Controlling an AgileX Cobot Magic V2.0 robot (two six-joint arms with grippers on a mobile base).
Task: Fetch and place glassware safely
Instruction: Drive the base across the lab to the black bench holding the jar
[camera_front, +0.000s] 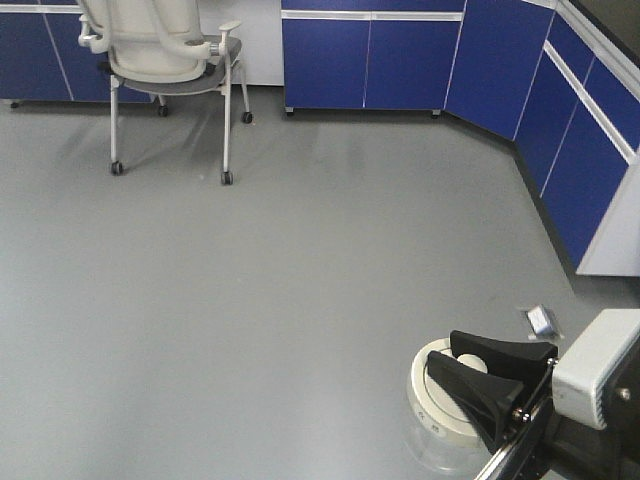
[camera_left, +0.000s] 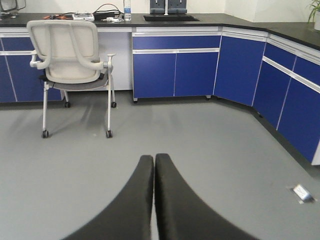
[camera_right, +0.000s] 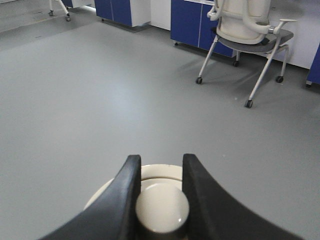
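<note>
My right gripper (camera_right: 161, 167) pinches the glass jar (camera_front: 432, 408) by its lid knob (camera_right: 162, 207), jaws flanking it for a centred hold over the floor (camera_front: 250, 300). The left gripper (camera_left: 154, 195) has its jaws pressed together, empty.

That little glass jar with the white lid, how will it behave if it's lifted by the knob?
The right gripper pinches only the knob of the lid, so the jar body might drop away if the lid sits loose. Clear glass is probably fragile over this hard floor. The smooth round knob may slip.
</note>
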